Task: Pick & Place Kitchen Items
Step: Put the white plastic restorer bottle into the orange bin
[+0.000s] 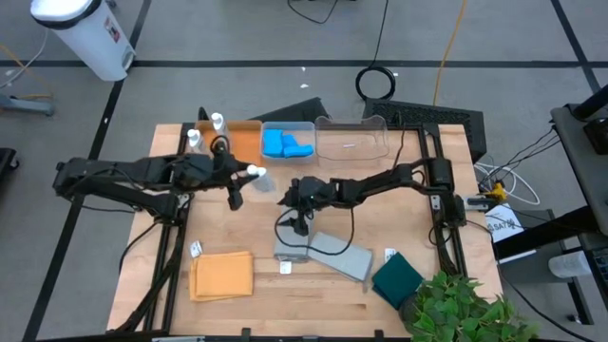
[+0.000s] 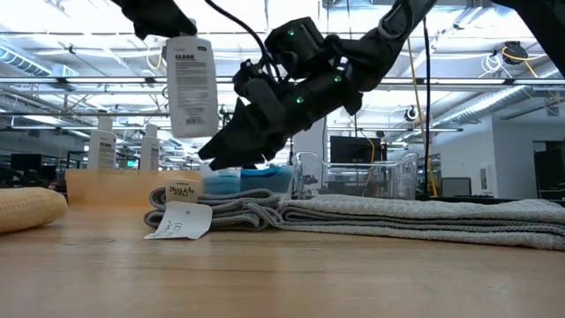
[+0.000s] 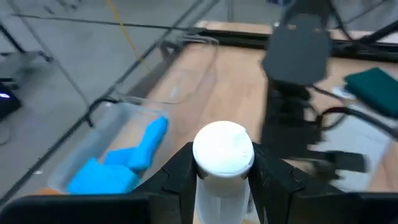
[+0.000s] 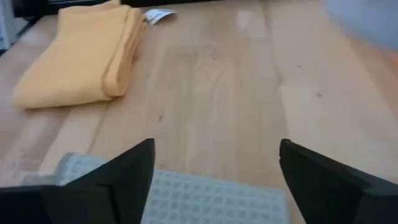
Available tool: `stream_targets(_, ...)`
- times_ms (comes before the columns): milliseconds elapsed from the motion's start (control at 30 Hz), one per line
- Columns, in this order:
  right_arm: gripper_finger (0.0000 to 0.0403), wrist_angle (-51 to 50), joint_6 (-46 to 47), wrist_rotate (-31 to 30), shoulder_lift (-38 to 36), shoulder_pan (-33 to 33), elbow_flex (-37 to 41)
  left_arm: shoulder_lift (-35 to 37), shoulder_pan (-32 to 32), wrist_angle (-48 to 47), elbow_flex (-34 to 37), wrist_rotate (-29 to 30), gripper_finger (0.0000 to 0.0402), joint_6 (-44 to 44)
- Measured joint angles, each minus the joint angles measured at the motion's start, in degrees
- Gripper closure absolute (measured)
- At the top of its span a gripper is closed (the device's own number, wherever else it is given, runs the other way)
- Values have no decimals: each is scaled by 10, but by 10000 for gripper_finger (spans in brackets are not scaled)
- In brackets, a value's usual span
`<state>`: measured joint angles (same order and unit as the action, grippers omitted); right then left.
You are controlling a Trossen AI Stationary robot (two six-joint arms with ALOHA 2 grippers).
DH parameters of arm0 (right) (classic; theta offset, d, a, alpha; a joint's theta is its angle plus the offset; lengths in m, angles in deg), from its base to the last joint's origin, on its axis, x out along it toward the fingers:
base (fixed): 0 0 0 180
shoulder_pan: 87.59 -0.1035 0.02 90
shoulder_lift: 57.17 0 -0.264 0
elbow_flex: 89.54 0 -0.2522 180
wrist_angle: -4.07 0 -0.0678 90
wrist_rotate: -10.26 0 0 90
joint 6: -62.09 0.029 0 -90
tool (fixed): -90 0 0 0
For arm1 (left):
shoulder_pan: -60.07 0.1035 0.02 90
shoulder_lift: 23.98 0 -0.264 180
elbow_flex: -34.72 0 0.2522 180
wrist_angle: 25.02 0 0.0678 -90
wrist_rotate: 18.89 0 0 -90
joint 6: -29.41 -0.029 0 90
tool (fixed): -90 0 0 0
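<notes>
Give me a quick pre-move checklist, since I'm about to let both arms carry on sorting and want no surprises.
1. Left gripper shut on the white bottle: ok.
2. Bottle lifted clear of the table: ok.
3. Right gripper open: ok.
4. Right gripper over the grey cloth, nothing between its fingers: ok.
5. Clear bin free for a drop: ok.
6. Arms far enough apart: cannot tell.
</notes>
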<state>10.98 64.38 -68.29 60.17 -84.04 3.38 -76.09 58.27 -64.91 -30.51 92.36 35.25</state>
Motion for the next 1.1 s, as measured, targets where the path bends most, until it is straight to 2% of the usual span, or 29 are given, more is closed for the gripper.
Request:
stream_targets(100, 76, -7, 1, -2, -3, 1, -2, 14, -1, -13, -6, 24, 284, 6)
stream_targets(367, 67, -8, 1, -7, -3, 1, -2, 51, 37, -12, -7, 211, 283, 37)
stream_targets(433, 67, -9, 1, -7, -3, 1, -2, 56, 65, -11, -7, 232, 283, 40)
stream_targets(667, 68, 7, 1, -8, -3, 2, -2, 51, 203, -6, 4, 182, 283, 58)
stream_targets(767, 70, 15, 1, -8, -3, 2, -2, 37, 274, -7, 18, 136, 282, 67)
stream_targets(867, 70, 15, 1, -8, -3, 2, -2, 9, 335, 12, 30, 67, 282, 67)
stream_targets(967, 71, 16, 1, -9, -3, 2, -2, -27, 376, 31, 38, 18, 282, 67)
stream_targets(1100, 71, 15, 1, -9, -3, 2, -2, -85, 402, 61, 41, 10, 282, 68)
